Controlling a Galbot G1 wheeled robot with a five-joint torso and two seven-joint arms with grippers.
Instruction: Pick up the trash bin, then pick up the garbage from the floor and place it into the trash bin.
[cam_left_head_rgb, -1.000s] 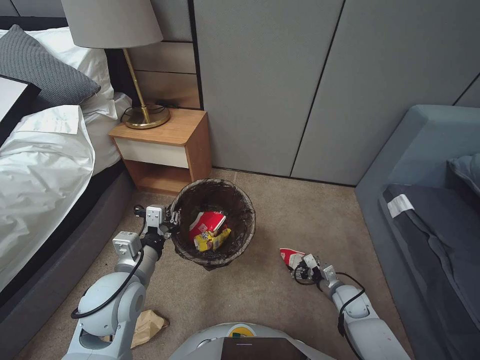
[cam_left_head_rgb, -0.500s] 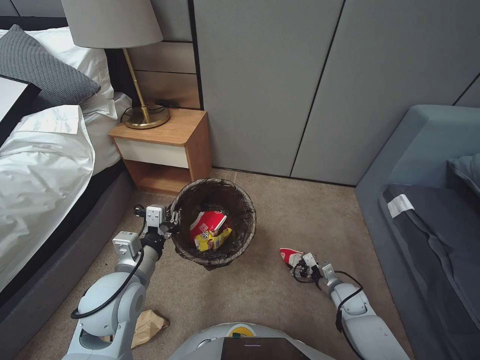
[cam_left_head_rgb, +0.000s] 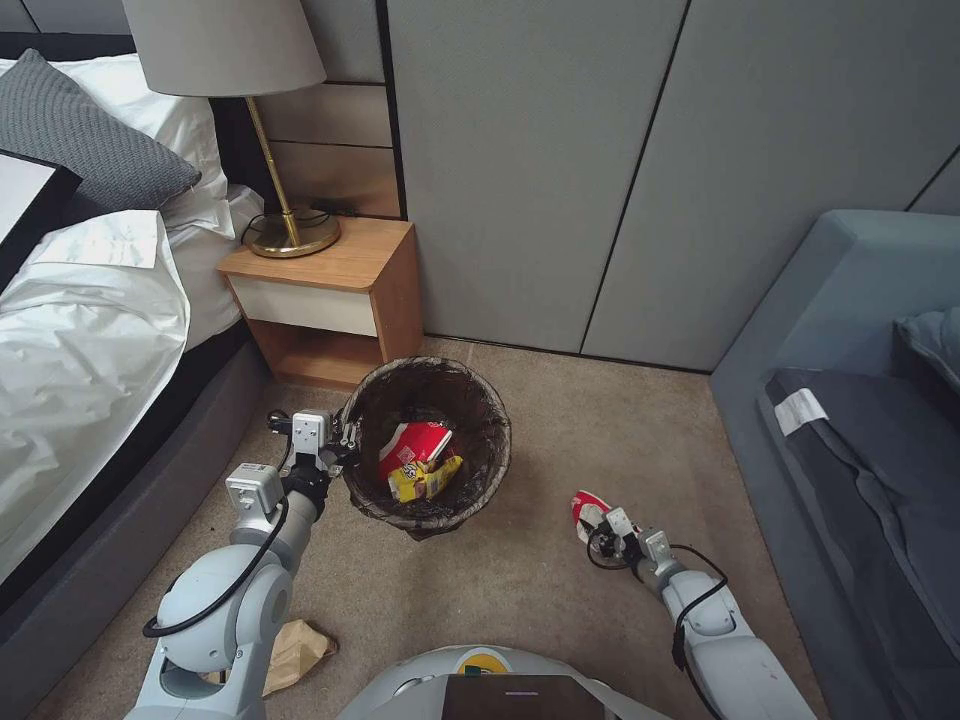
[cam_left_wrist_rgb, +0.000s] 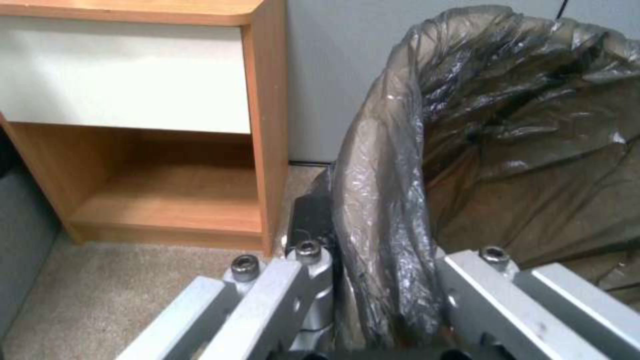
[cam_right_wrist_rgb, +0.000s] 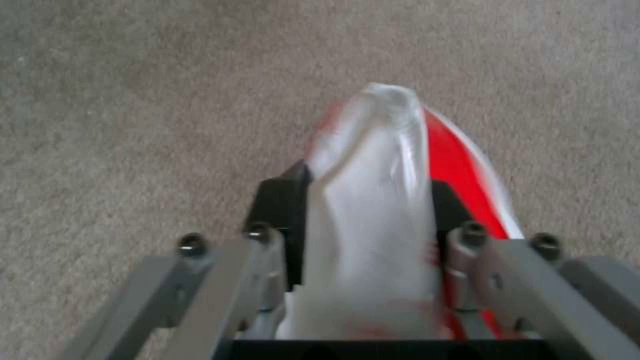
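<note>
Right tool (cam_right_wrist_rgb: 370, 200) closing on crushed cup (cam_right_wrist_rgb: 380, 200), still lying on its side | left tool (cam_left_wrist_rgb: 380, 280) still pinching bin rim (cam_left_wrist_rgb: 380, 200)

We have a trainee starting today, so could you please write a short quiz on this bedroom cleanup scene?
1. True or false: the left gripper clamps the trash bin by its rim.
2. What is the right gripper closing on?
A. a bottle
B. a crushed red-and-white paper cup
C. a pillow
3. Which litter lies on the carpet beside the left arm?

Key: 1 true; 2 B; 3 the crumpled brown paper bag.
</note>
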